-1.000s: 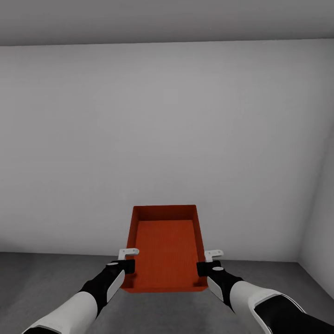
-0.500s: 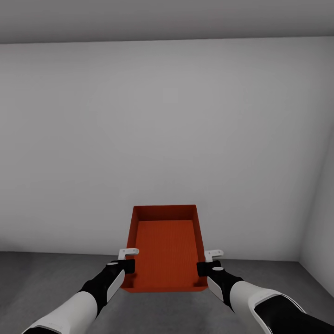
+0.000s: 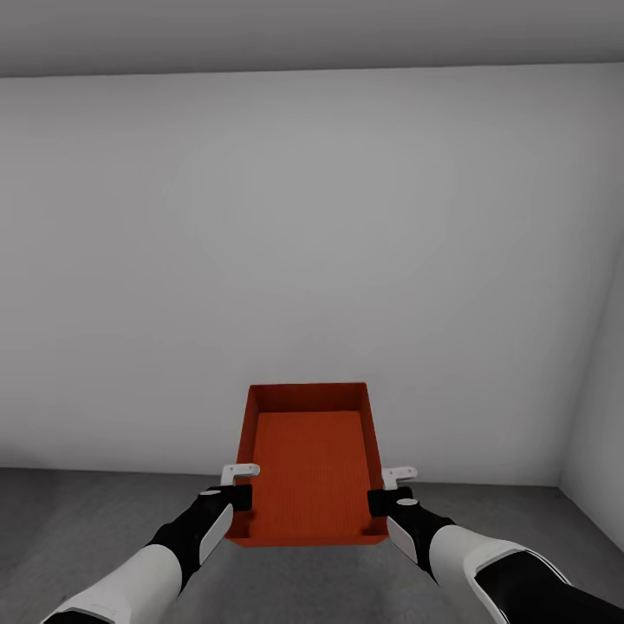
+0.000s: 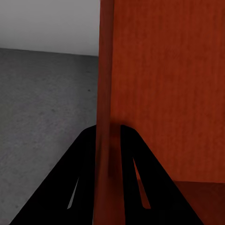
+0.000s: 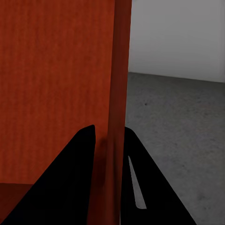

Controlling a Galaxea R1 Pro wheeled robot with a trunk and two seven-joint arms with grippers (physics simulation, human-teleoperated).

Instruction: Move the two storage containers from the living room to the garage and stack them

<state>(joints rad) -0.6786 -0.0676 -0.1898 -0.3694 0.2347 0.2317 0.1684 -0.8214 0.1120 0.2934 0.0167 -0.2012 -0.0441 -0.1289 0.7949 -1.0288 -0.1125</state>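
The red-orange storage container (image 3: 309, 464) is carried open side up above the grey concrete floor (image 3: 78, 511), long axis pointed straight away toward the white wall (image 3: 303, 243). Barely anything has changed since a second ago; the view just dipped slightly. Each side wall is pinched by an end effector, left (image 3: 237, 497) and right (image 3: 381, 501), fingers (image 4: 86, 183) straddling the rim.

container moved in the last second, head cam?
No. The container sits at the same spot in view, with both claws on its side walls. Only the wall-ceiling edge crept slightly upward, so the camera shifted a little.
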